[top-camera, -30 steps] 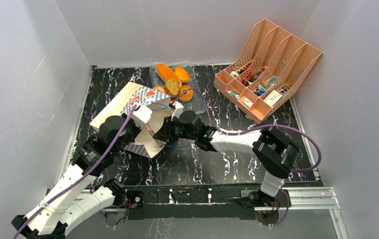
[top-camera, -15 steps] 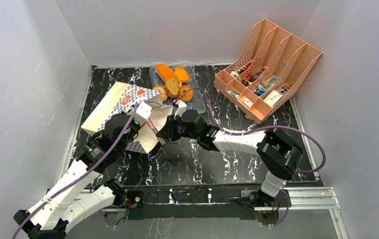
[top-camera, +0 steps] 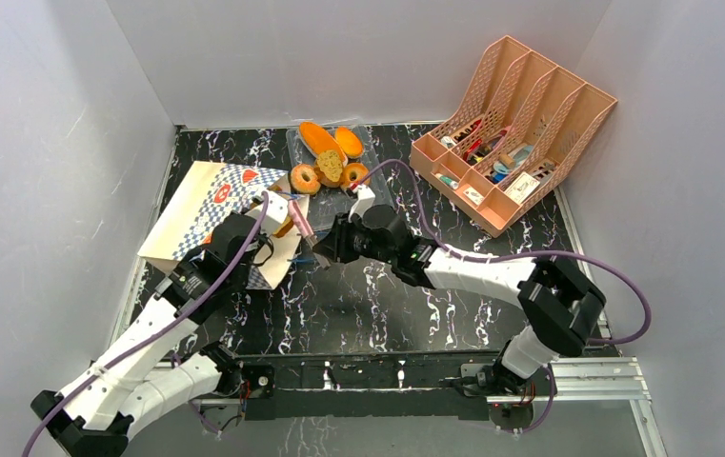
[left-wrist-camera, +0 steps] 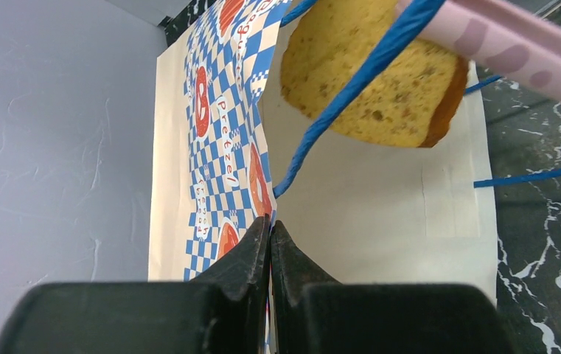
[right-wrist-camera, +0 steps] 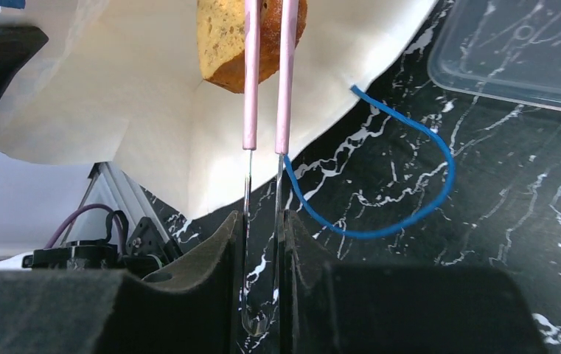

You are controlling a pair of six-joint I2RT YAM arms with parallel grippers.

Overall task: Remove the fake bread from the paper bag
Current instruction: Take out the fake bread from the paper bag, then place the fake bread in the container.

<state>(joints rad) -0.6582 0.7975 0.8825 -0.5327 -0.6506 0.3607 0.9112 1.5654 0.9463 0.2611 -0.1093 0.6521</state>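
Observation:
The paper bag (top-camera: 201, 202) lies on its side at the left, mouth toward the middle. My left gripper (top-camera: 271, 231) is shut on the bag's rim; the left wrist view shows the jaws (left-wrist-camera: 270, 225) pinching the checkered edge (left-wrist-camera: 214, 125). My right gripper (top-camera: 332, 244) is shut on pink-tipped metal tongs (right-wrist-camera: 266, 81). The tongs grip a golden toast slice (right-wrist-camera: 222, 33) at the bag's mouth, just over the white inner paper. The slice also shows in the left wrist view (left-wrist-camera: 380, 81) behind a blue cord. More fake bread (top-camera: 325, 143) and ring donuts (top-camera: 304, 178) lie on the clear tray (top-camera: 384, 197).
A pink lattice organizer (top-camera: 511, 129) with small items stands at the back right. A blue cord handle (right-wrist-camera: 410, 214) loops on the black marble table by the tray's corner (right-wrist-camera: 513, 66). Grey walls close in the left, back and right.
The bag has swung left and tipped flatter under my left gripper. My right gripper has drawn back to the right, bringing the toast slice in the tongs out to the bag's mouth.

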